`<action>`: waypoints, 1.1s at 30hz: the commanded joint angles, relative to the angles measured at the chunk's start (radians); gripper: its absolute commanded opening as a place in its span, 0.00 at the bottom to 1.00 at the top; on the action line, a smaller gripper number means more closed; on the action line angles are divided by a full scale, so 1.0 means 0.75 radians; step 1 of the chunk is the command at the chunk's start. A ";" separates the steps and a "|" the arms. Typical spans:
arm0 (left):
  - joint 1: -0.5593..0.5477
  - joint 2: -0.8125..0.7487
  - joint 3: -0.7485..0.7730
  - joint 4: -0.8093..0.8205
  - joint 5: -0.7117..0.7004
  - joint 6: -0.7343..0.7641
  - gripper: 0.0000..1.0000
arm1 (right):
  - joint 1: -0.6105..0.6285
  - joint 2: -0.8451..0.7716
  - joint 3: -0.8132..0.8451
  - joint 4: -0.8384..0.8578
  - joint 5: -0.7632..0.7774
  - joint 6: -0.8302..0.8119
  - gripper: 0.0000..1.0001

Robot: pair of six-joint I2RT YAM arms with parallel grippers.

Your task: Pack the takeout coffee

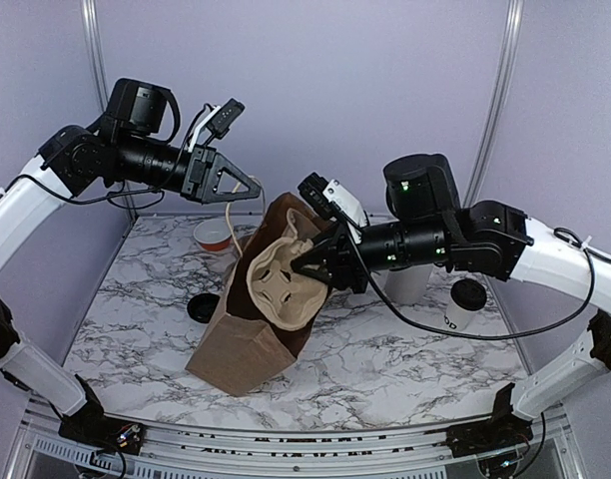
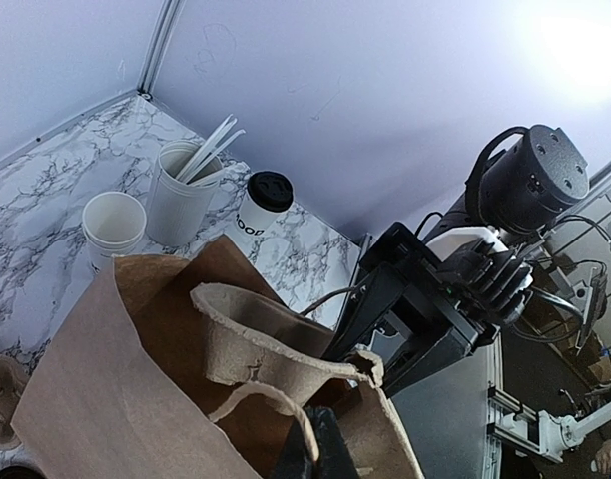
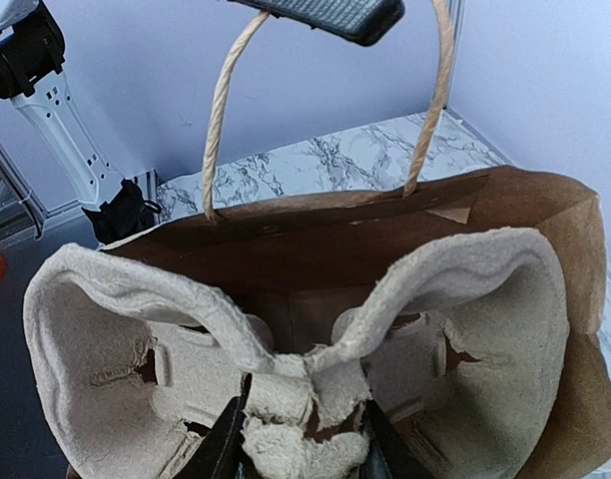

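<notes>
- marbled surface (image 1: 385,349) enclosed by lavender walls (image 1: 335,80).
- brown paper bag (image 1: 241,344): open, leaning, at mid-surface.
- bag handle (image 3: 221,110): pinched in the closed left fingers (image 3: 325,12) and held up above the bag mouth.
- pulp cup carrier (image 1: 281,284): sits in the bag mouth, partly inside, with the right fingers (image 3: 231,444) clamped on its centre.
- takeout coffee (image 1: 463,304): white cup with black lid on, upright on the surface to the right of the bag, not held.
- tub of utensils (image 2: 176,200) and stack of cups (image 2: 114,225): near the coffee.
</notes>
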 commanded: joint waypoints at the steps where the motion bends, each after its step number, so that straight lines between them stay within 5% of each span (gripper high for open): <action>1: -0.009 0.010 0.039 0.030 0.041 -0.009 0.00 | 0.009 -0.032 -0.020 0.037 -0.004 0.004 0.34; 33: -0.099 0.044 0.075 0.098 0.108 -0.054 0.00 | 0.009 -0.133 -0.108 -0.096 0.186 0.044 0.33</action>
